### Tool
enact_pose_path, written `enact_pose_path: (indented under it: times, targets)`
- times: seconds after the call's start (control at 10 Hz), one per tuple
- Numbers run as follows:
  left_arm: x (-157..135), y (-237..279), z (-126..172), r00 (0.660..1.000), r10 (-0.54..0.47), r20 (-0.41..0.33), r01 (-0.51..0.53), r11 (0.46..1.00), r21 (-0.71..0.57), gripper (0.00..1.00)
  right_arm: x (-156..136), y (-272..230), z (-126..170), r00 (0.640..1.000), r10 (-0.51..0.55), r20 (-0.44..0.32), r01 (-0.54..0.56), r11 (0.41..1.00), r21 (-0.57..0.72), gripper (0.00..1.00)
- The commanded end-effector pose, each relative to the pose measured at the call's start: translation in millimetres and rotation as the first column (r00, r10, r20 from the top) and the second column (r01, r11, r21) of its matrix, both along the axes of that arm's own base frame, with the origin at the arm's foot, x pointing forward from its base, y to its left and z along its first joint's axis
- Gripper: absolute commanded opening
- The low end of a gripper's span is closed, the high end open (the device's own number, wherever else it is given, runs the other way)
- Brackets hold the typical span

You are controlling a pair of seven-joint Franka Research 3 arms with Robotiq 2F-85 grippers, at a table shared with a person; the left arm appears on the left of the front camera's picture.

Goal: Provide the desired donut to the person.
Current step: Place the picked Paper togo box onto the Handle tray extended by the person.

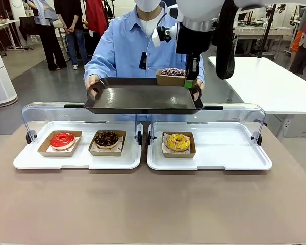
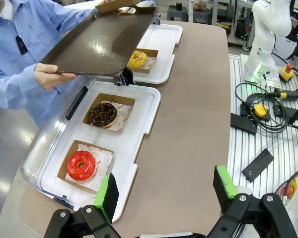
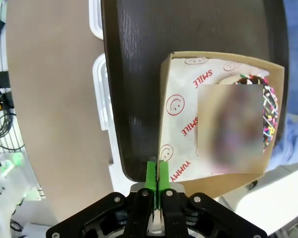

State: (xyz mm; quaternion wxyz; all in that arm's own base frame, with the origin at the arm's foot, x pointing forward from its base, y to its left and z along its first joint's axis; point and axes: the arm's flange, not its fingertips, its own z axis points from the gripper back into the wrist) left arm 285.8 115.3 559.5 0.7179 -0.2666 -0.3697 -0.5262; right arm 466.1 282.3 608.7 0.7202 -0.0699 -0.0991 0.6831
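Note:
The person (image 1: pixel 127 48) in a light blue shirt holds a dark serving tray (image 1: pixel 143 98) with both hands above the display cases. My right gripper (image 1: pixel 189 82) is shut on the near wall of a cardboard box (image 1: pixel 169 78) with a sprinkled chocolate donut (image 1: pixel 172 72) in it, at the tray's far right corner. The right wrist view shows the green pads (image 3: pixel 150 174) pinching the box's edge (image 3: pixel 162 148) over the dark tray (image 3: pixel 139 74). Whether the box rests on the tray I cannot tell. My left gripper (image 2: pixel 164 191) hangs open over the table's left end.
Two white display trays (image 1: pixel 79 159) (image 1: pixel 224 159) with raised clear lids sit on the brown table. The left one has a red donut (image 1: pixel 62 139) and a chocolate donut (image 1: pixel 107 138), the right one a yellow donut (image 1: pixel 178 142). Bystanders stand far behind.

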Motion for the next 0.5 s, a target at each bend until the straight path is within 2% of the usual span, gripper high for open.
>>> enact_pose_path:
  times: [0.0,0.1,0.4]
  targets:
    - [0.2,1.2,0.8,1.000,-0.008,0.012,0.008,1.000,-0.014,1.00,-3.1,6.6,8.6,0.999,-0.019,0.030,0.021,0.998,-0.060,0.02]
    - [0.2,1.2,0.8,1.000,-0.008,0.012,0.008,1.000,-0.014,1.00,0.0,0.0,0.0,1.000,0.000,0.000,0.000,1.000,0.000,0.02]
    - [0.2,1.2,0.8,1.000,-0.008,0.012,0.008,1.000,-0.014,1.00,0.0,0.0,0.0,1.000,0.000,0.000,0.000,1.000,0.000,0.02]
